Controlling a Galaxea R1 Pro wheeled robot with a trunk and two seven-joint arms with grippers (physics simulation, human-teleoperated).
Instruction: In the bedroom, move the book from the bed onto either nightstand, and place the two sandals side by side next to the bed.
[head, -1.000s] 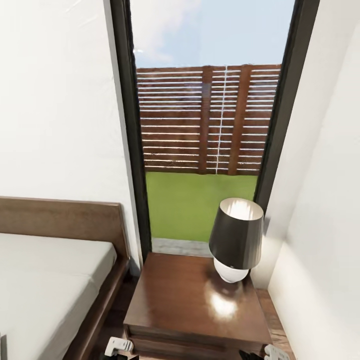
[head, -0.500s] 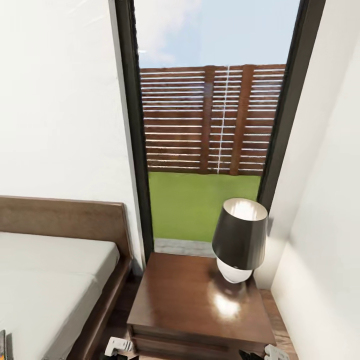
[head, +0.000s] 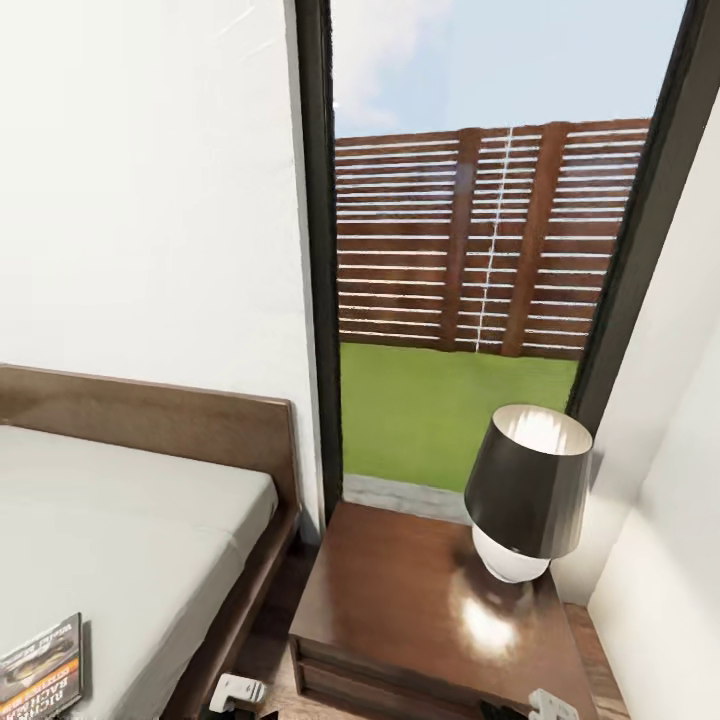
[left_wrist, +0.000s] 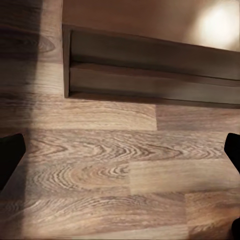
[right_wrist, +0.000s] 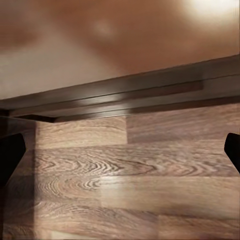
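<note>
1. The book (head: 42, 668) lies flat on the mattress of the bed (head: 130, 530), at the near edge of the head view, partly cut off by the frame. It sits well away from the nightstand (head: 400, 590), which stands just past the bed's side rail.

2. Both grippers are spread wide and hold nothing. In the left wrist view the left gripper (left_wrist: 120, 150) has a dark fingertip at either edge of the picture, with bare plank floor (left_wrist: 100, 180) between them. The right gripper (right_wrist: 120, 150) looks the same in its own view.

3. Likely risk: both arms hang low, beside the nightstand's front, so lifting the left one toward the book could catch the bed's wooden rail or the nightstand's corner.

4. Likely risk: the book is thin and lies flush on a soft mattress. The fingers may press it into the bedding or push it along rather than get under an edge.

5. On the nightstand a lamp (head: 525, 490) with a dark shade and white base takes the far corner on the side away from the bed. The half nearer the bed is bare, so that is the safer spot. A careless set-down near the lamp could knock it.

6. Beyond the nightstand a tall dark-framed window (head: 318, 250) shows grass and a slatted fence. A white wall closes in right beside the nightstand on the side away from the bed, leaving little room to turn.
</note>
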